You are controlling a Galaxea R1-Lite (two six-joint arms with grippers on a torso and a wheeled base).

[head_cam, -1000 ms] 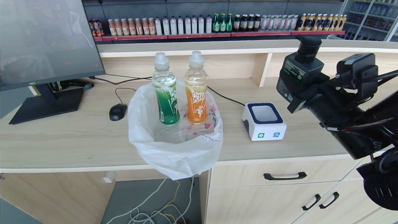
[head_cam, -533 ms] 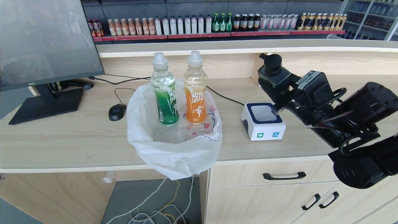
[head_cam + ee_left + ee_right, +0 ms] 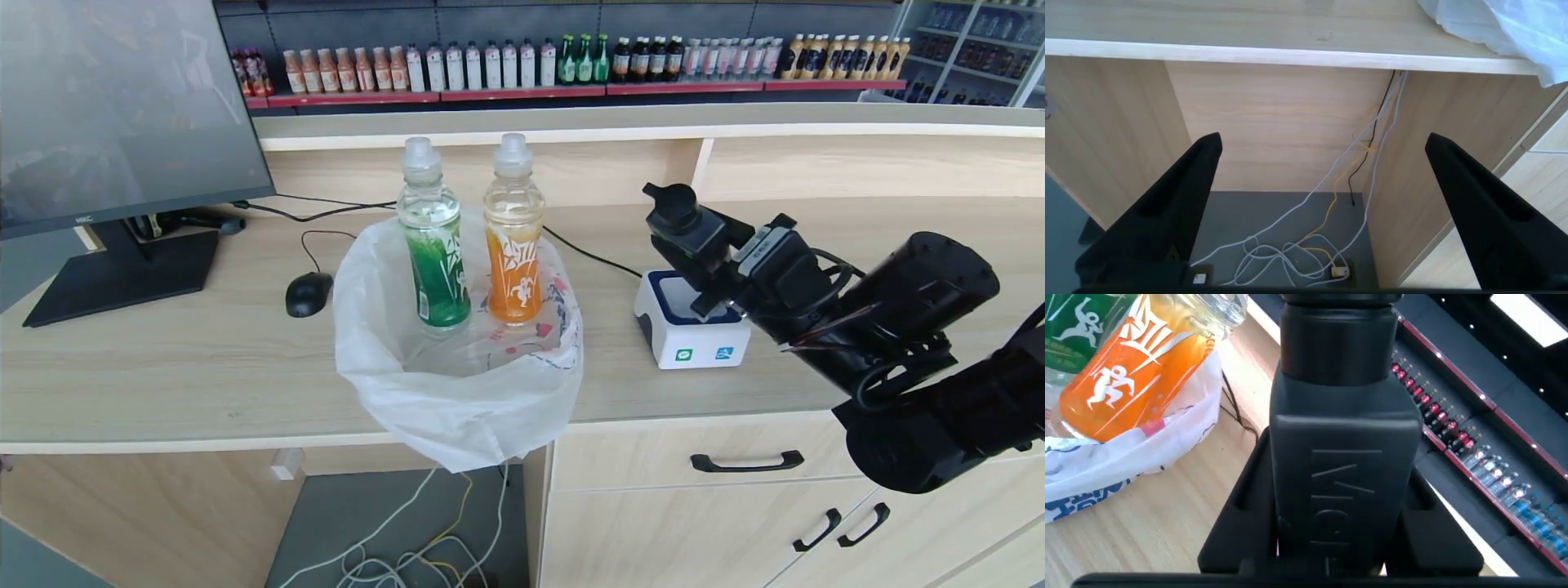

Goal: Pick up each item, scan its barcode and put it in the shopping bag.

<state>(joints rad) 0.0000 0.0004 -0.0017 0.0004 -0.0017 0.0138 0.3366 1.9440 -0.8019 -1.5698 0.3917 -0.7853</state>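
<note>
Jaws of right gripper (image 3: 725,265) pinch black bottle (image 3: 684,222) over scanner (image 3: 694,349); left gripper's (image 3: 1321,151) spread. Risk: barcode faces away, no read; bagging swing may topple orange bottle (image 3: 513,245).

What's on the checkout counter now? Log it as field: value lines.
held item: black square-sided bottle with round cap, gripped by right gripper
position: over white box scanner with blue-rimmed window
bagged: green drink bottle, orange drink bottle, upright in white plastic shopping bag
left gripper: open, empty, in front of wooden counter
</note>
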